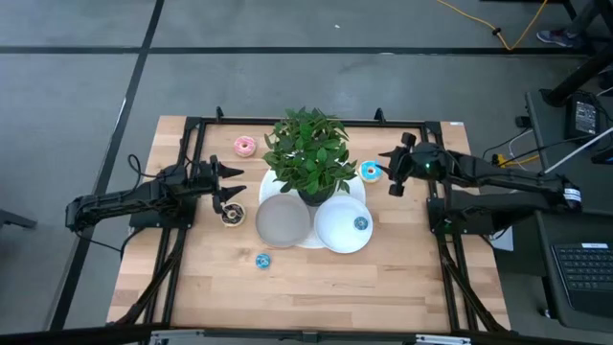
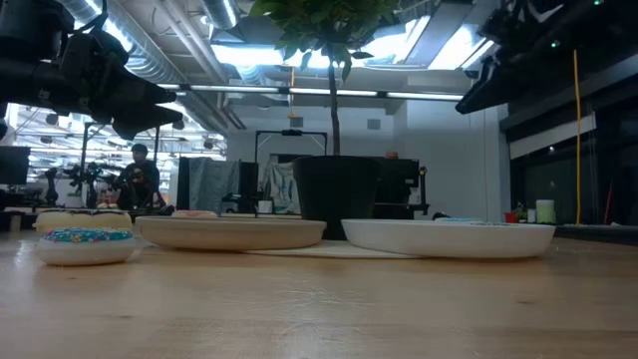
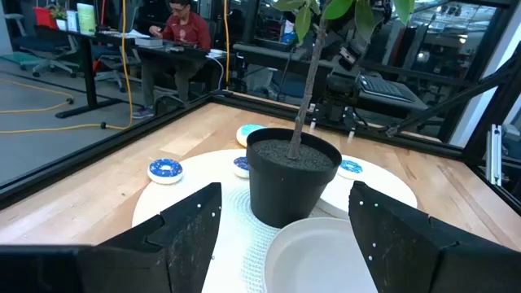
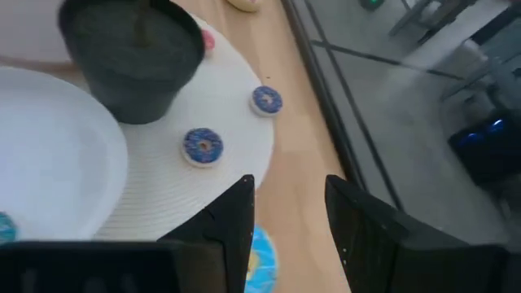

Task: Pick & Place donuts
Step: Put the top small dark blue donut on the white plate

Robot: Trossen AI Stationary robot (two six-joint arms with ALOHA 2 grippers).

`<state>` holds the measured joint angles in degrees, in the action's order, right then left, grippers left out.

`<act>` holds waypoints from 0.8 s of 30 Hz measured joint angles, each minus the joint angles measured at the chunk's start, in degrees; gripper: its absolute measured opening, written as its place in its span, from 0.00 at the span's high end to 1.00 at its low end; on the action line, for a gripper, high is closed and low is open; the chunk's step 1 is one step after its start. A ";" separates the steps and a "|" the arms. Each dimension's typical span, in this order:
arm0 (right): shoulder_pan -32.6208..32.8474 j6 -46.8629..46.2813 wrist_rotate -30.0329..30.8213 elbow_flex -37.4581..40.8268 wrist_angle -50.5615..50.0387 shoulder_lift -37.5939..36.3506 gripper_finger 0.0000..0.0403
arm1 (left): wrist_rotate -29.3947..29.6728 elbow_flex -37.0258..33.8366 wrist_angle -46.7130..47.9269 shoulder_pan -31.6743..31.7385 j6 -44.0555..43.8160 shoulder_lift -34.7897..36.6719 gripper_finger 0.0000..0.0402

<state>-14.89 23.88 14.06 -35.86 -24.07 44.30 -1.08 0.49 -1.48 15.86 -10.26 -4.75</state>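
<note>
Donuts (image 1: 245, 146) number about seven on the table, plates (image 1: 283, 222) two.

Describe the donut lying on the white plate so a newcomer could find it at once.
Start at the potted plant in the table's middle. Two plates sit by it: a grey one and a white plate nearer the right arm. The blue-iced donut is the only one lying on a plate.
</note>
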 joint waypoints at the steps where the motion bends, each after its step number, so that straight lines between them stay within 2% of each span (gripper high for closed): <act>1: -0.68 2.06 -0.75 0.00 0.43 0.48 0.62 | 0.00 -0.01 0.00 -0.01 0.00 0.00 0.35; 5: -3.07 11.12 -3.60 -0.01 2.52 2.61 0.62 | 0.00 -0.01 0.00 -0.01 0.00 0.00 0.35; 14: -6.92 25.93 -3.93 -0.06 6.83 8.21 0.62 | 0.00 -0.02 0.00 -0.02 0.02 0.00 0.35; 24: -16.14 31.54 -18.46 -8.83 6.79 19.36 0.62 | 0.00 -0.01 0.00 -0.02 0.00 0.00 0.35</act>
<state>-31.03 55.42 -4.40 -44.69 -17.28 63.65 -1.08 0.47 -1.48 15.84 -10.26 -4.75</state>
